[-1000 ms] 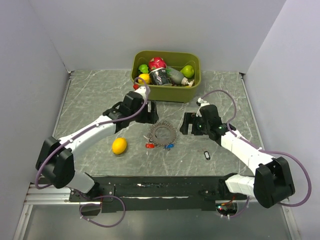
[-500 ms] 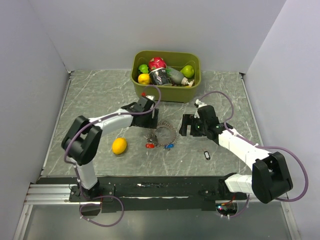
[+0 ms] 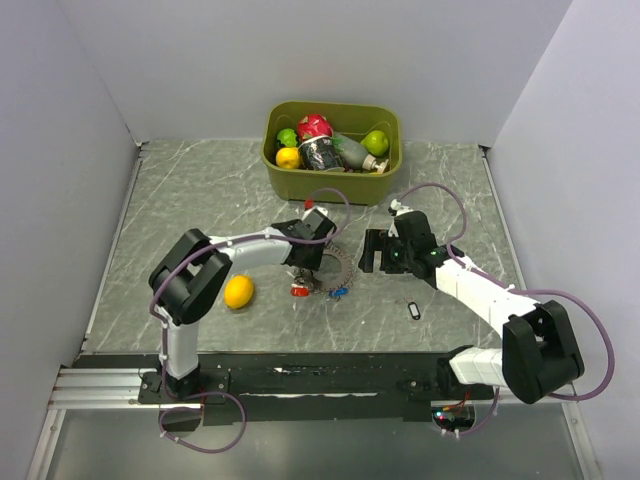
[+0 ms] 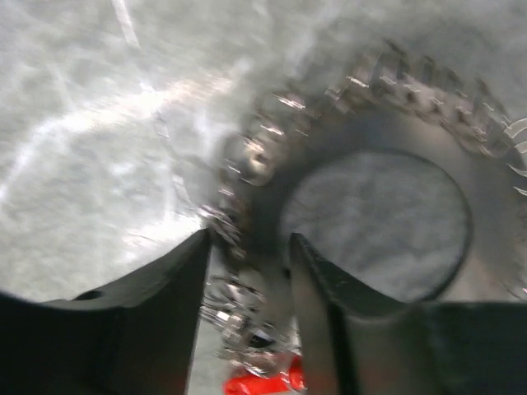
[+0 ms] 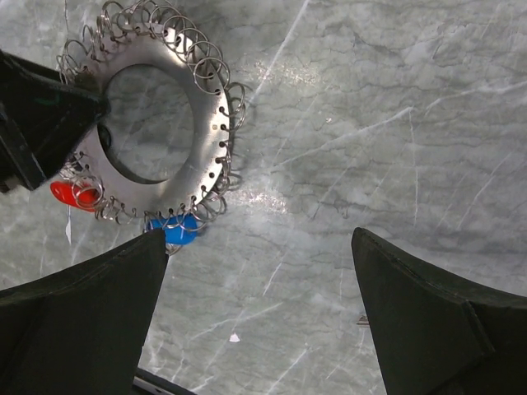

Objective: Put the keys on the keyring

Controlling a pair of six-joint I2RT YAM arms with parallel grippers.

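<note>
Two hands flank the keyring (image 3: 335, 262), which lies flat near the middle of the marbled counter (image 3: 180, 200). The left hand (image 3: 308, 268) is down on the ring's 9 o'clock side. In its wrist view the two black fingers (image 4: 156, 321) stand about half apart, astride the beaded rim, one outside it and one over the hole. Both are very close to the metal, but whether they actually pinch it I cannot tell. The right hand (image 3: 368, 252) sits at the ring's 3 o'clock, just clear of it, with its fingers (image 5: 82, 313) spread fully wide and nothing between them. A red key (image 3: 299, 291) rests against the rim's wire loops at about 7 o'clock, and a blue key (image 3: 338, 293) at about 6 o'clock. Whether either is hooked on is not clear. A black key (image 3: 411, 309) lies alone on the counter at 4 o'clock, well apart from the ring. A lemon (image 3: 238, 292) sits out at 8 o'clock. A green bin (image 3: 385, 185) of mixed items stands at 12 o'clock by the back wall.
</note>
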